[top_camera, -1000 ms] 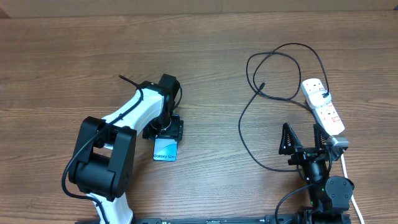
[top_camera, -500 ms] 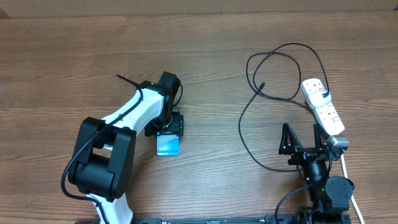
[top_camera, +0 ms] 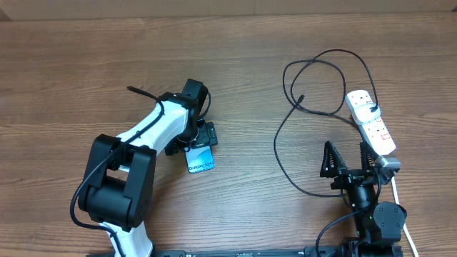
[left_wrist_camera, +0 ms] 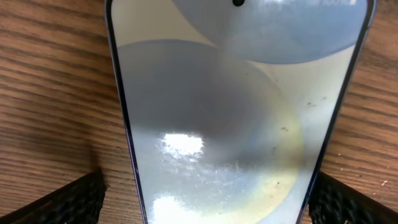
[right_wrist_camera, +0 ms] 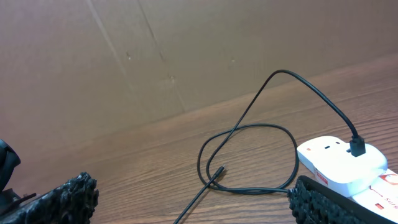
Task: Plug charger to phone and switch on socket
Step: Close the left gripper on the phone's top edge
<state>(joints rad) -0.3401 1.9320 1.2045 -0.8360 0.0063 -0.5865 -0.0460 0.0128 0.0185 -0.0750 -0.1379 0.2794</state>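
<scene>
Brown wood-grain table (top_camera: 235, 64) runs under everything. The left claw (top_camera: 201, 145) stands spread, with the phone (left_wrist_camera: 211, 112) lying flat and screen-up between its fingers. Rigid, glassy and probably slick, the phone is best pinched across its long dark edges. The right claw (top_camera: 348, 153) is spread and empty. Ahead of it loops the charger (top_camera: 276, 143), limp and thin, best taken just behind its connector tip (right_wrist_camera: 219, 169). The socket (top_camera: 371, 121) lies ahead to its right. The phone's port is cut off, and the switches are too small to read.

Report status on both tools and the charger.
Left tool open astride phone. Right tool open, empty. Charger in power strip, connector loose on table. Nothing blocking.
</scene>
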